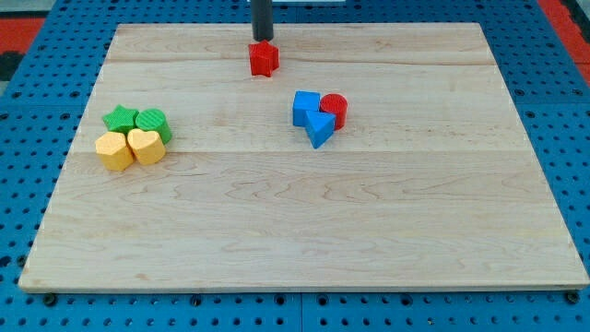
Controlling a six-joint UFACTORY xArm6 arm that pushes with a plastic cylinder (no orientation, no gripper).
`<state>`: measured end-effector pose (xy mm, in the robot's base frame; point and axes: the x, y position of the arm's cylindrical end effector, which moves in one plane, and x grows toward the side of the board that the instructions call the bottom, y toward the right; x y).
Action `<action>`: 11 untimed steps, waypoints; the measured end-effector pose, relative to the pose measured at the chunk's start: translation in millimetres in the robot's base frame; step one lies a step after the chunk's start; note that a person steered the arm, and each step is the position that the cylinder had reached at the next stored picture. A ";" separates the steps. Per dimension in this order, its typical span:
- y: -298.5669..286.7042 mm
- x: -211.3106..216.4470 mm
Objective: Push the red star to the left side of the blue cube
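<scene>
The rod is cut off by the view's top edge, so only its lower stretch shows. My tip meets the top of the red star; contact cannot be told. The blue cube partly hides the red cylinder.

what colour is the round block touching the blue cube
Red; the cylinder beside the blue cube shows in the camera view.

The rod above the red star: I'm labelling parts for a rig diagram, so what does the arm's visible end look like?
Only a short straight rod shows, dark grey to black, round and plain, entering from the view's top. My tip ends just above the red star. No cables, markings or arm links are visible.
</scene>
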<state>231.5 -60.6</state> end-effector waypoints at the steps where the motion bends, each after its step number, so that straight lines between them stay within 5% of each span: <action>1: -1.4 62.3; 2: -5.9 87.8; 5: 19.5 57.5; 7: 5.1 129.7; 9: -16.3 129.7; 11: 4.2 174.6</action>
